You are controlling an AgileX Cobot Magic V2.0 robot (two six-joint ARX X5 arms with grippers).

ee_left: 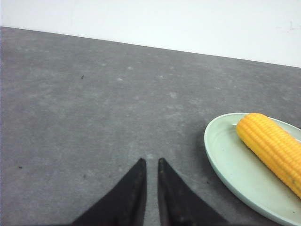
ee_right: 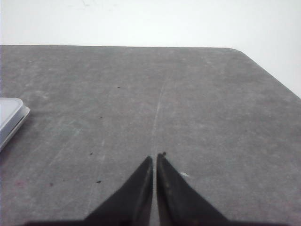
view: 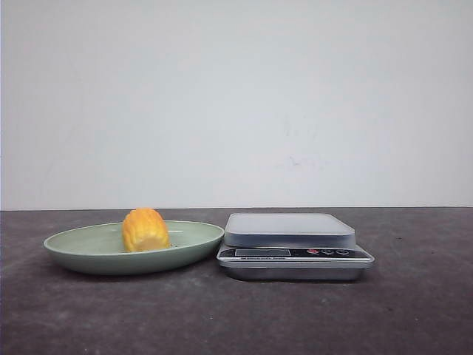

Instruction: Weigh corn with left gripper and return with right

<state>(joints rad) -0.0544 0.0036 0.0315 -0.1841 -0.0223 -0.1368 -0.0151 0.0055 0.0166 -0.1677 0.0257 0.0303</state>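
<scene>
Corn on the plate, scale bare, both grippers nearly closed and holding nothing.

In the front view the corn (view: 145,230) lies on the green plate (view: 74,248) at lower left of the frame, with the kitchen scale (view: 294,246) just beside the plate at lower centre on the dark table (view: 236,318). The left gripper (ee_left: 151,162) sits low over bare table, jaws a narrow slit apart, the plate and corn at the right edge of its picture. The right gripper (ee_right: 154,157) has its jaws almost touching, a corner of the scale at the left edge.
</scene>
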